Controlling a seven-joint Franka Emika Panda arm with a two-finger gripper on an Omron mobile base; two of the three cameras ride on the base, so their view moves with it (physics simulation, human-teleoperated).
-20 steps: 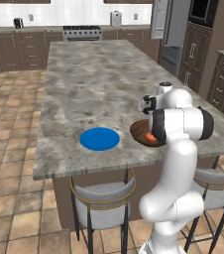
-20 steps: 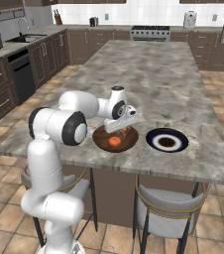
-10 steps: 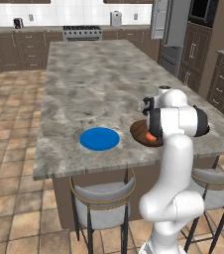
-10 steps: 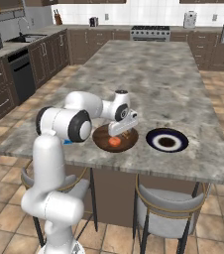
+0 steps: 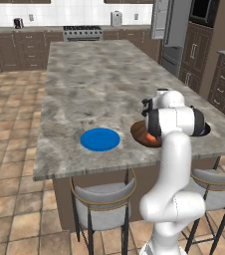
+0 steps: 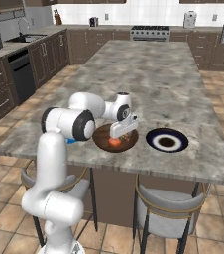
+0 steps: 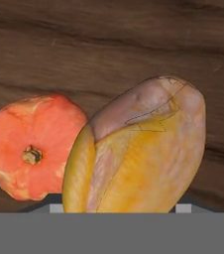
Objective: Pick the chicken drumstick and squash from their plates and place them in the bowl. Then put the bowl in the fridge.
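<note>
- Tool (image 6: 123, 130) sits low over the bowl (image 6: 103, 139), drumstick (image 7: 139, 154) right at its tips; fingers hidden behind the meat, so can't tell if clamped or let go.
- Squash (image 7: 32, 146) lies in bowl, touching drumstick's side.
- Step, by judgement: 2nd item going into bowl. Next calls for release + lift clear, then grip bowl rim, head for fridge (image 5: 170, 30).
- Hand view: both foods close up on wood grain.
- Base views: kitchen island (image 5: 89, 84), blue plate (image 5: 100, 139) left of bowl, dark-rimmed plate (image 6: 167, 140) on its other side.

marble island (image 5: 99, 84), two stools (image 5: 102, 199), stove (image 5: 82, 33)
</note>
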